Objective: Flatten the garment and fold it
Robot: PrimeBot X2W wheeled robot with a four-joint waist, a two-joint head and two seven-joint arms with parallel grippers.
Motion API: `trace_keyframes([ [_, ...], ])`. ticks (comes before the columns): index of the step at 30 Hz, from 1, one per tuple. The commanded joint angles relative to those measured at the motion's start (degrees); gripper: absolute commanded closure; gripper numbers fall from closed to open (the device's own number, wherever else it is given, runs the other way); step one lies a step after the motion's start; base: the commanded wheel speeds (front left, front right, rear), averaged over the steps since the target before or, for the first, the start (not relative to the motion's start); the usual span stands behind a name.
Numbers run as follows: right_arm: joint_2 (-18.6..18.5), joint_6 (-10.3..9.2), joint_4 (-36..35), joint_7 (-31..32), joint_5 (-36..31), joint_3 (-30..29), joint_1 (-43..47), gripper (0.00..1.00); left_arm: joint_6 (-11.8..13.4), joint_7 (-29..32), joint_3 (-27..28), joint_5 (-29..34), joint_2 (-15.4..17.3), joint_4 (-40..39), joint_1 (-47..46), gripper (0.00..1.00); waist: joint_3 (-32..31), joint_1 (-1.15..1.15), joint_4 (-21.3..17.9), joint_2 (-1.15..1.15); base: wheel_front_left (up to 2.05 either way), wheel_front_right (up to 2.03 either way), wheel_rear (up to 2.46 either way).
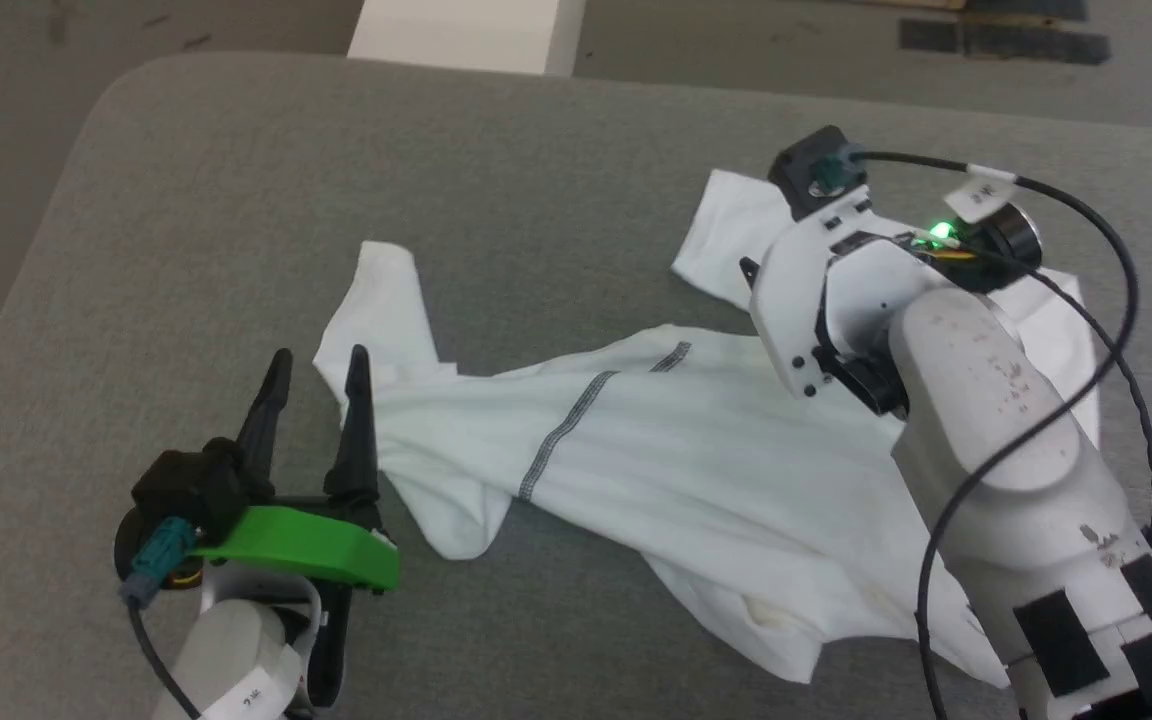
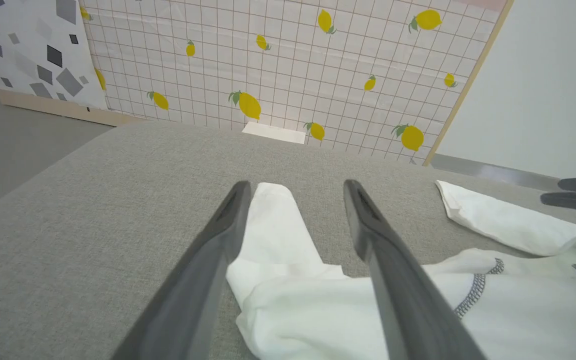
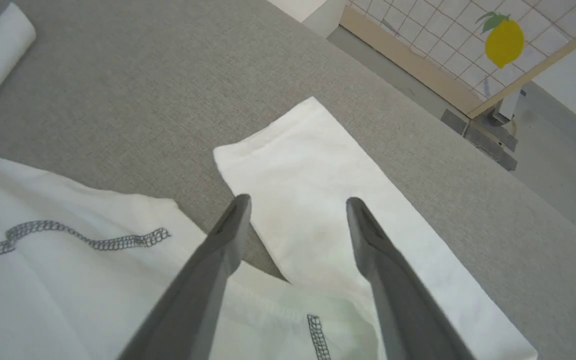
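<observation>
- We find the left tool [image 1: 319,365] at 8 o'clock in the head view. Its jaws are spread and grip nothing, poised at one sleeve end.
- The right tool [image 3: 298,201], at 2 o'clock, is likewise spread and empty, above the other sleeve.
- The garment [image 1: 696,450] lies rumpled on the grey worktop [image 1: 236,200], from centre towards 4 o'clock.
</observation>
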Motion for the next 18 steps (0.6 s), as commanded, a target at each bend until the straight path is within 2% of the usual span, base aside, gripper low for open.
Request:
trace_keyframes([
  [1, -0.04, -0.09, 1.37, -0.06, -0.55, 0.75, -1.76, 0.00, -0.92, -0.41, 0.06, 1.20, -0.67, 0.09, -1.03, 0.00, 4.95, 0.00, 4.95, 0.00, 0.00, 0.00, 0.00],
  [7, -0.04, -0.09, 7.12, 0.12, -1.47, 3.47, -5.65, 0.00, -3.35, -0.42, 0.73, 2.85, -3.01, 1.74, -1.89, 0.00, 7.87, 0.00, 7.43, 0.00, 0.00, 0.00, 0.00],
  [13, -0.04, -0.09, 10.74, 0.48, -2.85, 4.72, -6.51, 0.00, -4.71, -0.43, 1.57, 4.07, -4.42, 2.62, -2.51, 0.00, 8.62, 0.00, 8.05, 0.00, 0.00, 0.00, 0.00],
  [14, -0.04, -0.09, 11.14, 0.86, -2.73, 4.68, -6.49, 0.47, -4.85, -0.43, 1.71, 4.22, -4.56, 2.72, -2.53, 0.00, 8.56, 0.00, 7.99, 0.00, 0.00, 0.00, 0.00],
  [15, -0.04, -0.09, 11.32, 0.84, -2.30, 4.67, -6.50, 0.99, -4.99, -0.43, 1.92, 4.44, -4.71, 2.82, -2.55, 0.00, 8.37, 0.00, 7.80, 0.00, 0.00, 0.00, 0.00],
  [18, -0.04, -0.09, 11.10, 0.44, -0.06, 4.61, -6.61, 1.00, -5.29, -0.43, 2.52, 5.03, -4.99, 2.98, -2.40, 0.00, 7.49, 0.00, 6.99, 0.00, 0.00, 0.00, 0.00],
])
